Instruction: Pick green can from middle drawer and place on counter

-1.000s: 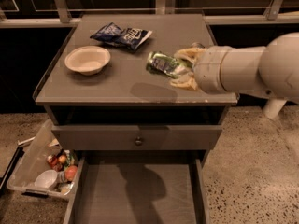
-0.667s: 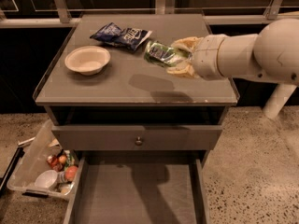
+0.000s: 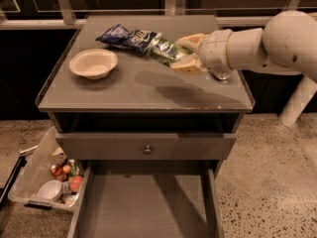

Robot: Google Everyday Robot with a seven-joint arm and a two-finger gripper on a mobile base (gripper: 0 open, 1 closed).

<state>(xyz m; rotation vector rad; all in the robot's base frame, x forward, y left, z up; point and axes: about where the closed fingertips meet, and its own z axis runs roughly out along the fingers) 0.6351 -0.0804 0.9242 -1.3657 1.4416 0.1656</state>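
End effector [image 3: 187, 53] holds green can [image 3: 166, 50] over counter [image 3: 148, 90], beside chip bag [image 3: 126, 36].

The small shiny dark green metal can [image 3: 162, 48] carries pale silvery glints. It sits clasped between the 2 tan fingers [image 3: 187, 66] of the cream-white gripper [image 3: 182, 52], above the back right of the plain flat grey counter [image 3: 148, 90]. The crumpled foil snack bag [image 3: 126, 35] is deep blue with white lettering. The round shallow bowl [image 3: 93, 63] is off-white and unpatterned. The wide middle drawer [image 3: 148, 202] has a uniform grey floor. The stone floor [image 3: 267, 182] is tan with dark speckles. The clear plastic bin [image 3: 37, 175] holds red, orange and white pieces.
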